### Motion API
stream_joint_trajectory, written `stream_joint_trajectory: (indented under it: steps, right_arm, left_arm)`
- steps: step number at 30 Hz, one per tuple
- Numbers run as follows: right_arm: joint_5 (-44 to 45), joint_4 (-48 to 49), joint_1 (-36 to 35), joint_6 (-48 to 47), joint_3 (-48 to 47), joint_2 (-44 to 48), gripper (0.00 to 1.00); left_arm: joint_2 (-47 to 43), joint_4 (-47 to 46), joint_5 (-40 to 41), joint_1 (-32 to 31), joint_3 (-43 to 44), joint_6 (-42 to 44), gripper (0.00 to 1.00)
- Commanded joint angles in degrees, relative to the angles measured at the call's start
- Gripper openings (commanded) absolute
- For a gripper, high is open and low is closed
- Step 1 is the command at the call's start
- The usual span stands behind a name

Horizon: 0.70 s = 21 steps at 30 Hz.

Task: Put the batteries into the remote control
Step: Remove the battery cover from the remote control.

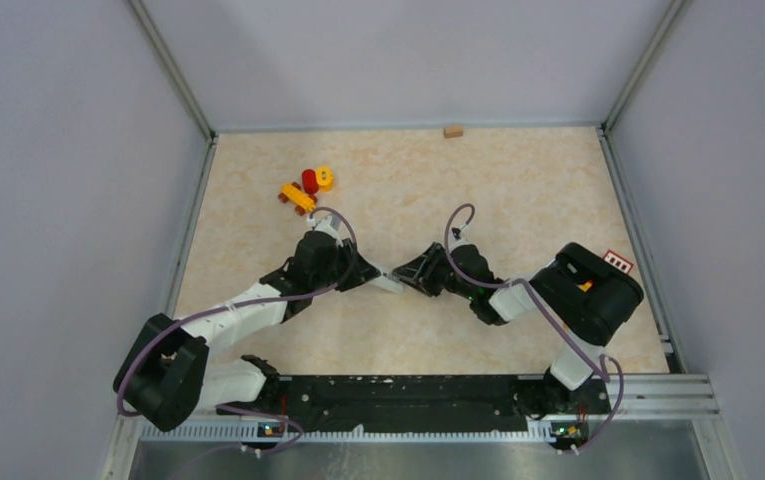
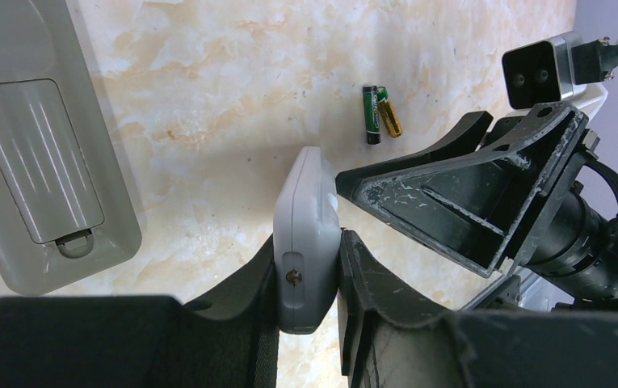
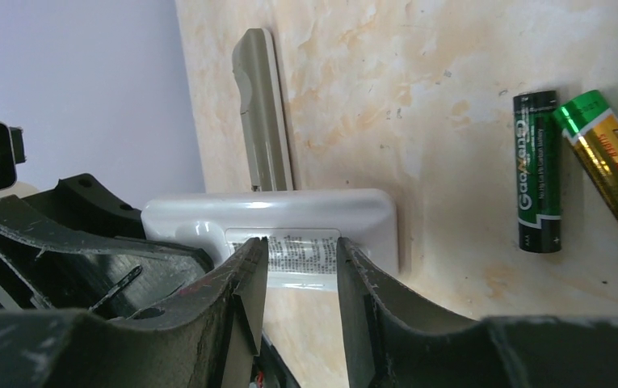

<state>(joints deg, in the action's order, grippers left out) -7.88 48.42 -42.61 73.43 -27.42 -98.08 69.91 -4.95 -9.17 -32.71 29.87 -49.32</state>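
Note:
My left gripper (image 2: pixel 309 271) is shut on a white remote (image 2: pixel 305 202) and holds it on its long edge on the table. In the top view the left gripper (image 1: pixel 373 276) and the remote (image 1: pixel 391 284) sit mid-table. My right gripper (image 3: pixel 300 252) is open, its fingertips close to the labelled face of the remote (image 3: pixel 289 212) with nothing between them; it also shows in the top view (image 1: pixel 420 272). Two batteries lie side by side beyond the remote: a green-black one (image 2: pixel 371 115) (image 3: pixel 538 171) and an orange-gold one (image 2: pixel 389 117) (image 3: pixel 612 166). No other batteries are in view.
A grey remote (image 2: pixel 39 162) lies back-up with its battery cover shut, left of the white one; its edge shows in the right wrist view (image 3: pixel 261 113). Red-yellow toy blocks (image 1: pixel 308 188) lie at the back left. A small wooden block (image 1: pixel 452 130) sits by the back wall.

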Motion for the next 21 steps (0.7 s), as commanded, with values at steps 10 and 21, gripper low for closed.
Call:
stream_joint_trajectory:
  steps: [10,21]
  right_arm:
    - [0.64,-1.31,0.16,-2.26,-1.78,-0.14,0.42]
    - [1.22,-3.58,0.16,-3.97,-2.47,0.63,0.43]
  left_arm:
    - [2.32,8.92,1.17,-0.25,-2.62,3.5,0.0]
    - [2.46,9.14,1.58,-0.27,-2.31,3.66,0.0]
